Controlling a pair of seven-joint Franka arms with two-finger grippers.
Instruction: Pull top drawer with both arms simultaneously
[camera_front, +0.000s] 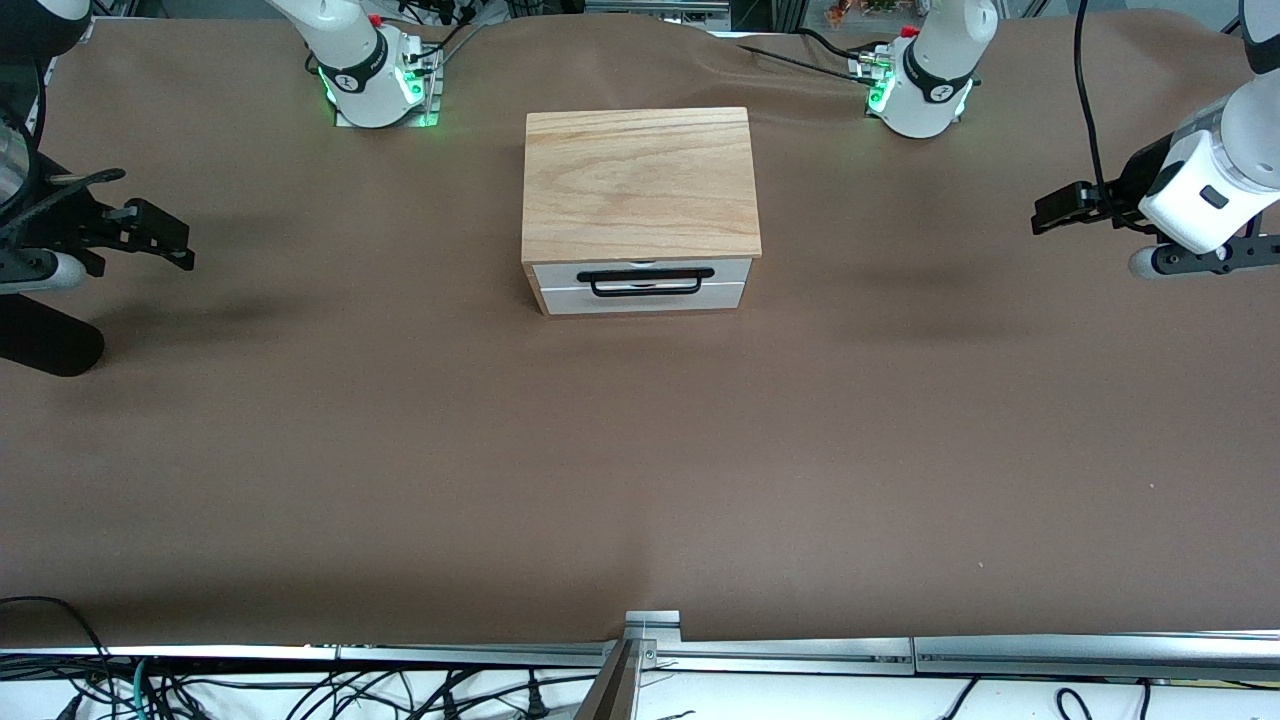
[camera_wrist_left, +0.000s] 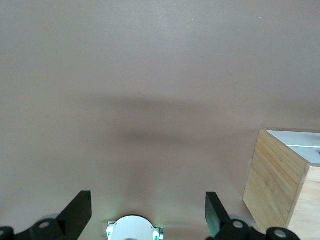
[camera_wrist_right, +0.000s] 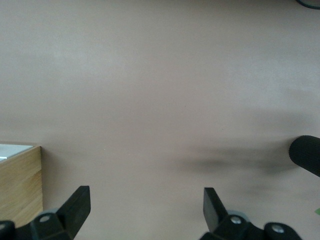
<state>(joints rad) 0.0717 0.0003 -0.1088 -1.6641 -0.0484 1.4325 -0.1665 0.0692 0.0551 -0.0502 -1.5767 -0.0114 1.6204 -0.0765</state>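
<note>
The light oak cabinet (camera_front: 640, 185) stands in the middle of the table, its front toward the front camera. Its top drawer (camera_front: 560, 272) is pushed in flush, a white panel with a long black bar handle (camera_front: 645, 283). My left gripper (camera_front: 1045, 213) hangs open over bare table toward the left arm's end, well apart from the cabinet. My right gripper (camera_front: 175, 240) hangs open over the right arm's end, equally far off. In the left wrist view the gripper (camera_wrist_left: 146, 205) is empty, with the cabinet's side (camera_wrist_left: 275, 190) at the edge. The right wrist view shows its gripper (camera_wrist_right: 146, 200) empty beside the cabinet's corner (camera_wrist_right: 20, 175).
A brown cloth (camera_front: 640, 450) covers the table. A black cylinder (camera_front: 45, 345) lies near the right gripper and shows as a black cylinder (camera_wrist_right: 306, 154) in the right wrist view. Both arm bases (camera_front: 375, 75) glow green near the cabinet's back. A metal rail (camera_front: 800, 655) lines the table's near edge.
</note>
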